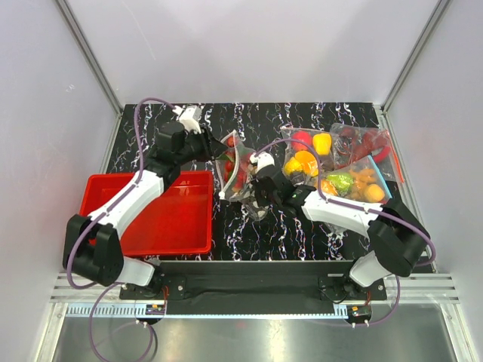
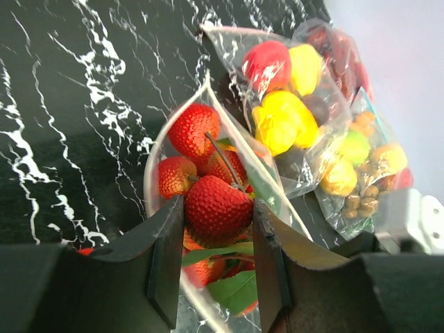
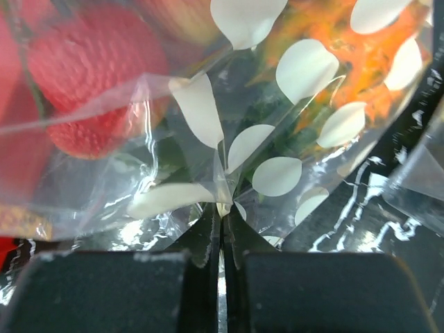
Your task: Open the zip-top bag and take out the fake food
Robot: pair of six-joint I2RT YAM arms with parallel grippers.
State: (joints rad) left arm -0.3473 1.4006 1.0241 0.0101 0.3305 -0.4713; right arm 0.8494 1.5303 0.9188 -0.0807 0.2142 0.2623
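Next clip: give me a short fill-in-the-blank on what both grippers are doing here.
The right gripper is shut on the zip-top bag, on its ____-dotted plastic.
The left gripper holds fake food coloured ____.
The red tray lies below the ____ arm.
Missing: white; red; left.

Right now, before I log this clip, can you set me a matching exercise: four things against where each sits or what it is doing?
Things:
1. left gripper
2. right gripper
3. red tray
4. spare bags

Places or states:
A. far right of the table
B. pinching the dotted film of the zip-top bag
C. on the table's left side
D. fingers either side of a red bumpy piece of fake food

Pairs: 1-D, 2-B, 3-C, 4-A
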